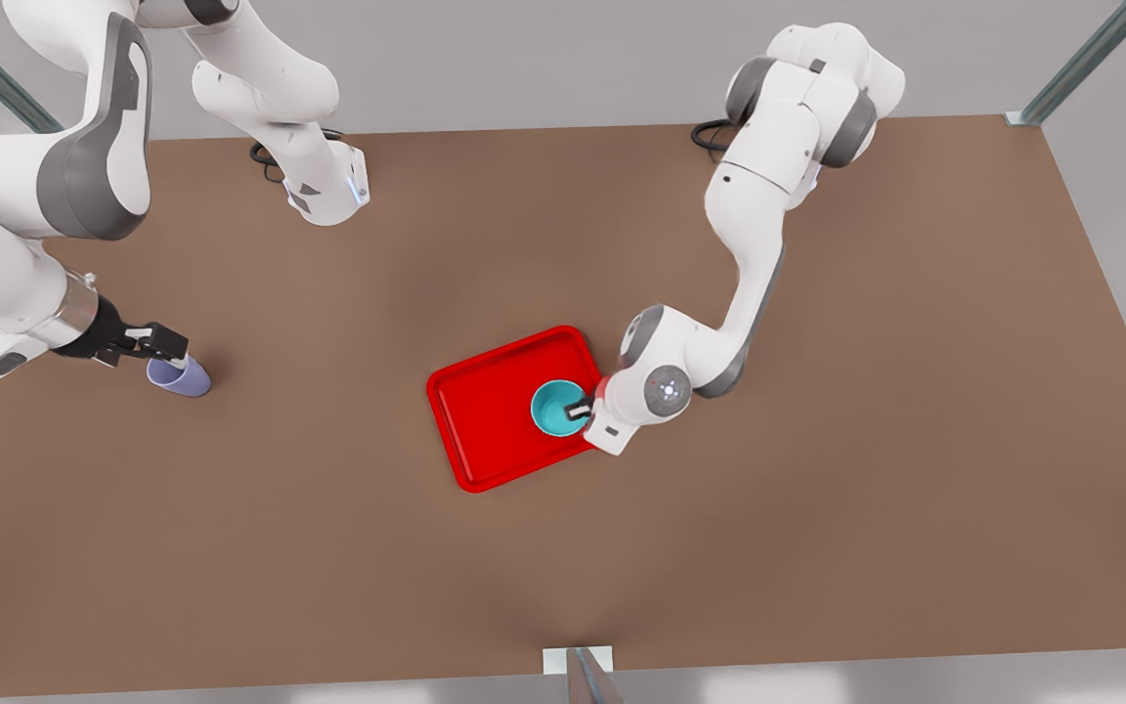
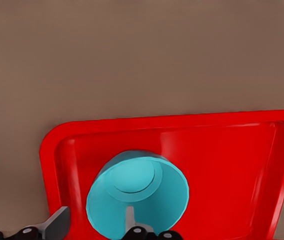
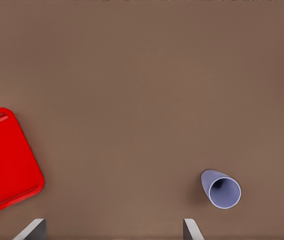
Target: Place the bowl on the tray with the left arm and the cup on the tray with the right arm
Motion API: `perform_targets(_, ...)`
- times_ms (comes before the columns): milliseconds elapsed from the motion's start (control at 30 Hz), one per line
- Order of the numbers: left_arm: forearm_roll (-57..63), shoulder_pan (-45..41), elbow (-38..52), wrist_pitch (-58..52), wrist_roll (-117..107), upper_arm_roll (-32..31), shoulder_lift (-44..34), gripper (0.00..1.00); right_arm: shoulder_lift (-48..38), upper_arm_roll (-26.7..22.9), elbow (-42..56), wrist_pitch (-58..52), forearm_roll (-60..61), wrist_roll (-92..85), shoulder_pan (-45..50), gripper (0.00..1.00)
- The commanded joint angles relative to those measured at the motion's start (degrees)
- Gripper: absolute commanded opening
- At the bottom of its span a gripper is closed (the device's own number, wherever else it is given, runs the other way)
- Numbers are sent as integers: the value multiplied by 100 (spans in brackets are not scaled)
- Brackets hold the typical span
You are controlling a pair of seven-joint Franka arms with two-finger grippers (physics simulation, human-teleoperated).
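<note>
Bowl step close to done, cup step not begun. Left pincer (image 1: 580,409) sits at the teal bowl (image 1: 557,408) on the red tray (image 1: 485,416), near the tray edge toward the front view's right. Left wrist view: one finger inside the bowl (image 2: 132,192), the other outside its wall, so the rim wall sits between them; jaws look open, clear of the bowl wall. The bowl looks down on the tray floor, though contact isn't certain. Bowl is upright, mouth up, no real long axis, wider than tall.

Lavender cup (image 1: 182,376) is on the brown surface (image 1: 817,489), well apart from the tray, toward the front view's left. In both views where it's seen it stands upright, the slant only perspective: mouth shows toward the front view's left and the far side, toward the pincer, narrow base toward the right and the nearer edge. Long axis runs base to mouth, straight up.

Right pincer (image 1: 151,340) hovers just beside the cup's mouth end; right wrist view has the fingers (image 3: 191,231) spread wide, nothing between them, cup (image 3: 221,189) off to one side.

Next, by my read: left lifts clear without dragging the bowl. Right has to line up across the cup's body, close, then carry it to the tray's free half beside the bowl. Risk: an upright, tapered cup can slip or tip on closing.
</note>
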Motion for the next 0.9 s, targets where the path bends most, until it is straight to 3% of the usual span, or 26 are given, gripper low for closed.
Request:
perform_targets(0,447,66,59,-271,19,76,-156,100,0,-1,0,0,0,0,4,100)
perform_targets(67,1670,181,244,-1950,755,463,-1132,100,0,-1,0,9,9,0,4,100)
perform_targets(167,2258,189,244,-3137,3586,1482,-2283,100,122,26,97,18,35,53,74,100)
perform_targets(233,2584,478,173,-3594,3824,1299,-2776,100,456,43,132,-9,26,35,74,100)
perform_targets(267,2593,1182,103,-3612,3772,499,-2917,100,667,43,149,-9,26,9,83,100)
perform_targets(300,2593,1420,-134,-3559,3772,340,-3075,100,755,43,123,-44,9,35,92,100)
perform_targets(367,2584,1473,-205,-3612,3772,366,-3093,100,835,-18,-193,-281,-9,-35,-66,100)
perform_targets(467,2584,1464,-169,-3612,3772,419,-2943,100,167,-36,-1547,545,-26,-422,-620,100)
perform_targets(733,2558,1464,-196,-3937,3807,480,-2847,100,281,-45,-2083,870,9,-492,-1534,100)
perform_targets(867,2532,1464,-187,-4060,3815,472,-2890,100,281,-45,-2856,1415,9,-984,-2079,100)
